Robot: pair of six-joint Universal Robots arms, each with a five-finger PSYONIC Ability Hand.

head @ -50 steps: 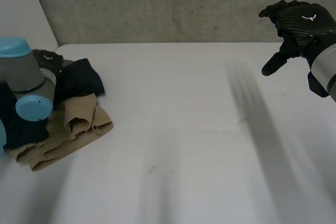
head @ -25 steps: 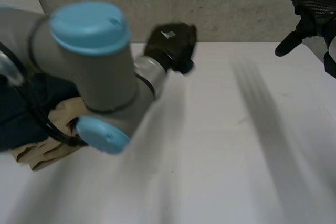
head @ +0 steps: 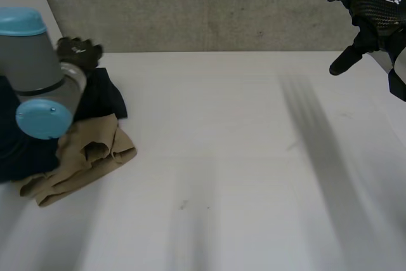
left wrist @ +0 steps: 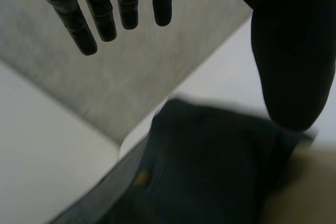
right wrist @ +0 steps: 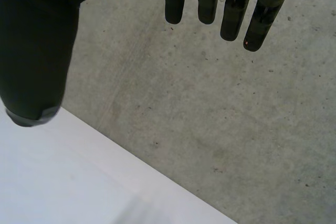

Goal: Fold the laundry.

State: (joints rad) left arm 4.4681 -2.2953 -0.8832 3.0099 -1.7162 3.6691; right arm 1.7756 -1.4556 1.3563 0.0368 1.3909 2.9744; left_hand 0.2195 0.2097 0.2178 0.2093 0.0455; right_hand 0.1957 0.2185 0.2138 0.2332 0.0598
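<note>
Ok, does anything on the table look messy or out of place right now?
Only the laundry: a tan garment and a dark navy garment lie crumpled in one heap at the left side of the table, unfolded. The left hand hovers open over the navy one; the right hand is open, far off. Nothing looks damaged.

Head cam overlooks table from behind; wrist cams face back wall, left also sharing dark garment.

My L hand hangs w/ fingers straight, holding nothing, clear of the navy garment; tan cloth touches that garment's edge, thumb side.
</note>
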